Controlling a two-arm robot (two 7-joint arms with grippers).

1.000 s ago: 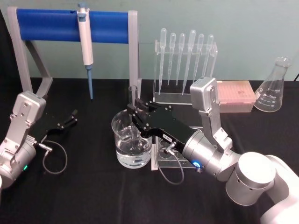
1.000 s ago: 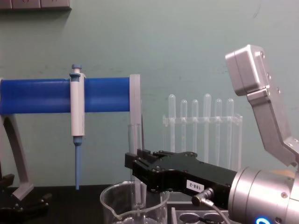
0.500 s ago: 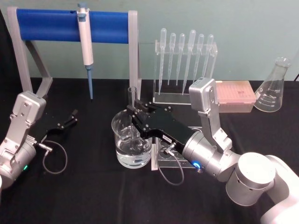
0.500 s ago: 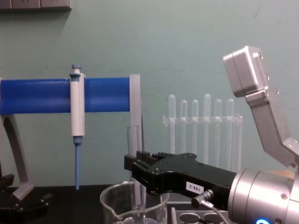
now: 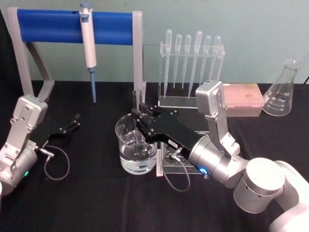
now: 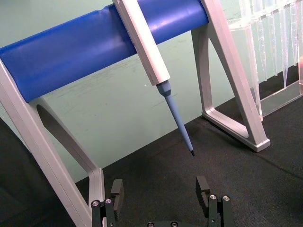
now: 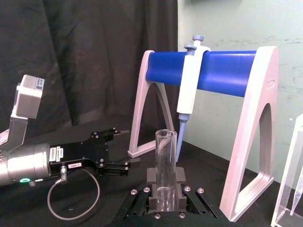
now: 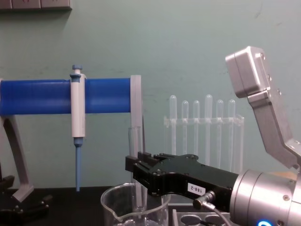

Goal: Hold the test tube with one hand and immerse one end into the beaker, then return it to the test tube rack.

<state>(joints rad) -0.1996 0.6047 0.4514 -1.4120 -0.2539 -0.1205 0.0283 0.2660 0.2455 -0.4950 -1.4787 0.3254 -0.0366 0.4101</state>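
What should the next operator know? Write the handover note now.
Right gripper: jaws shut on the test tube, held upright over the beaker.
Left gripper: jaws open, empty, parked at the left.
Done: tube out of the rack, lower end inside the beaker; contact with the water unclear.
Left: finish the dip, return the tube to the test tube rack.

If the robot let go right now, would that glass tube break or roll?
The test tube looks like thin glass, so it might crack. Smooth and round, it would probably slide from the right gripper, but the beaker around its lower end should stop it rolling.
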